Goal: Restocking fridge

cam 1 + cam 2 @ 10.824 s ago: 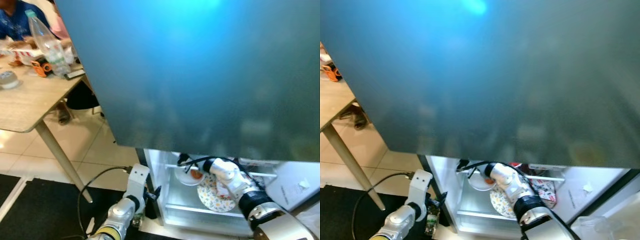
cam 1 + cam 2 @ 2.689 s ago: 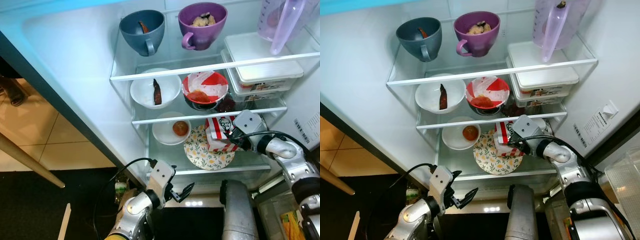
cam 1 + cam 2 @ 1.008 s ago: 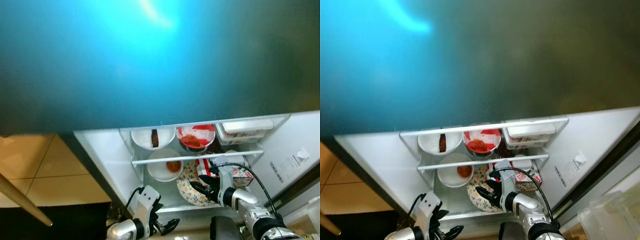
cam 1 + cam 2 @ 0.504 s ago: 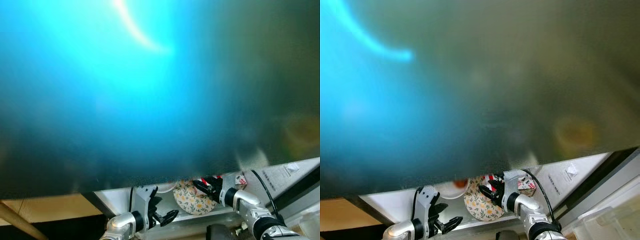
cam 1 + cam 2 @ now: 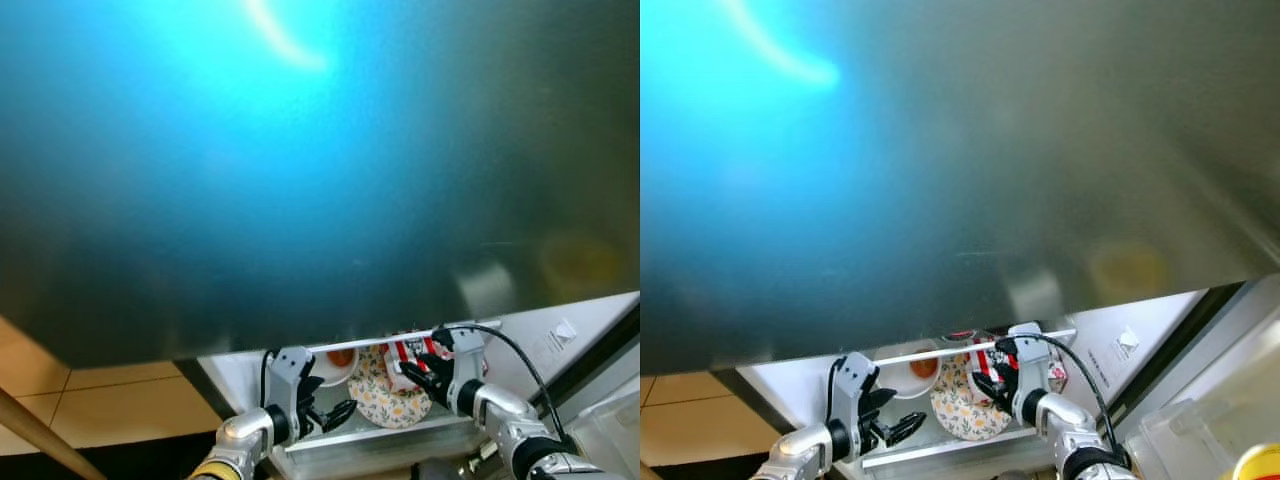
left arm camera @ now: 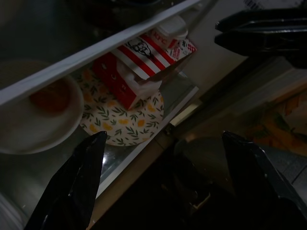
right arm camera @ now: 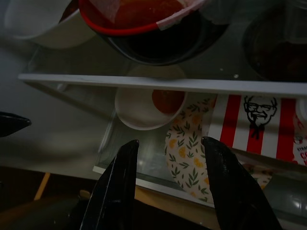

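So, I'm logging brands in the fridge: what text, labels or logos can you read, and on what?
Red-striped box: printed face logo; letters "KFC" readable.
Small red print on box side: too blurred to read.
White sticker on fridge wall: too small to read.

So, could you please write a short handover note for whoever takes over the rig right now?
Left gripper: fingers open, empty, at the front of the bottom fridge shelf.
Right gripper: fingers open, empty, in front of the red-striped box.
Things: the box lies on the floral plate on that shelf; a white bowl with something orange in it sits beside the plate. A red-rimmed bowl is on the shelf above.
The head camera is largely blocked by a blurred blue-grey surface.
Done: box, plate and bowl are inside.
Left: probably withdraw both arms and shut the door.
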You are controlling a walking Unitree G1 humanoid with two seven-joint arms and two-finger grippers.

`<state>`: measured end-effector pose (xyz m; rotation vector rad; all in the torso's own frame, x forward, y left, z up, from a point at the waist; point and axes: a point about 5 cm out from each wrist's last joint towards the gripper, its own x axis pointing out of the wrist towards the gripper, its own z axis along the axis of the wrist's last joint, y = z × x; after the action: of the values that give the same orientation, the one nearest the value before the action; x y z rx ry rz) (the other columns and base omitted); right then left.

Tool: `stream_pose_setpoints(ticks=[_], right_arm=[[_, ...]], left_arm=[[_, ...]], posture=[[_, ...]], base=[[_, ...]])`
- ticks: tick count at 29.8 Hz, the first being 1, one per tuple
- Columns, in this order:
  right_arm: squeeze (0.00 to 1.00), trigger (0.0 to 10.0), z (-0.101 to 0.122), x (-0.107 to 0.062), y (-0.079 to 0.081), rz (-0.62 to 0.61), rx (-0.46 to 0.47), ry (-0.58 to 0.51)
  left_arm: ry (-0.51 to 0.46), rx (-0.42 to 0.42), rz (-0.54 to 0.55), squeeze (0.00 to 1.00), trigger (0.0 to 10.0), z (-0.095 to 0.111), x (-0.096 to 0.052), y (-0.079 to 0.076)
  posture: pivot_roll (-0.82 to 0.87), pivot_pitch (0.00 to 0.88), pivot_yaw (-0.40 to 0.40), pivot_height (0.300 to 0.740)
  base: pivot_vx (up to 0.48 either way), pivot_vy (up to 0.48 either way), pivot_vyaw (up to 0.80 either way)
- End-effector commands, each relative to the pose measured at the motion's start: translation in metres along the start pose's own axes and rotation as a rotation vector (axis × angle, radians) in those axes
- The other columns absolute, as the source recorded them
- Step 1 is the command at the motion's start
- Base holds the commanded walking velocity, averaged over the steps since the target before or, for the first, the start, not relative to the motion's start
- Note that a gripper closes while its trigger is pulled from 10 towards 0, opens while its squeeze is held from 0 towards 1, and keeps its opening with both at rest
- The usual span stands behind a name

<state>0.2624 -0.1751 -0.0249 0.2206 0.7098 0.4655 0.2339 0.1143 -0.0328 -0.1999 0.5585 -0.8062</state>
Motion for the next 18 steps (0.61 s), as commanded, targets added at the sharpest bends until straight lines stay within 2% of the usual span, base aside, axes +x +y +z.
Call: stream_pose_setpoints(ticks=[1,6,10,13,16,17,18], right_arm=[[0.00,10.0,-0.005,-0.002,-0.002,-0.011,0.032,0.007],[0.00,10.0,-0.013,-0.004,-0.004,-0.035,0.039,0.029],[0.00,10.0,-0.023,-0.008,-0.009,-0.096,0.054,0.062],[0.00,10.0,-0.024,-0.009,-0.009,-0.104,0.057,0.064],[0.00,10.0,-0.030,-0.013,-0.015,-0.156,0.078,0.067],[0.00,10.0,-0.030,-0.013,-0.015,-0.156,0.078,0.067],[0.00,10.0,-0.033,-0.015,-0.017,-0.170,0.084,0.071]], left_arm=[[0.006,-0.009,0.034,0.00,10.0,-0.002,-0.005,0.006],[0.030,-0.047,0.056,0.00,10.0,-0.011,-0.007,0.004],[0.066,-0.165,0.117,0.00,10.0,-0.029,-0.014,0.005],[0.071,-0.176,0.122,0.00,10.0,-0.031,-0.015,0.005],[0.106,-0.334,0.185,0.00,10.0,-0.054,-0.028,0.004],[0.106,-0.334,0.185,0.00,10.0,-0.054,-0.028,0.004],[0.135,-0.376,0.219,0.00,10.0,-0.064,-0.034,0.004]], posture=[[-0.04,0.000,0.032,0.657],[-0.04,0.000,0.030,0.672],[-0.04,0.000,0.028,0.692],[-0.04,0.000,0.028,0.697],[-0.05,0.000,0.030,0.712],[-0.05,0.000,0.030,0.712],[-0.05,0.000,0.030,0.717]], base=[[0.000,0.000,0.00],[0.000,0.000,0.00],[0.000,0.000,0.00],[0.000,0.000,0.00],[0.000,0.000,0.00],[0.000,0.000,0.00],[0.000,0.000,0.00]])
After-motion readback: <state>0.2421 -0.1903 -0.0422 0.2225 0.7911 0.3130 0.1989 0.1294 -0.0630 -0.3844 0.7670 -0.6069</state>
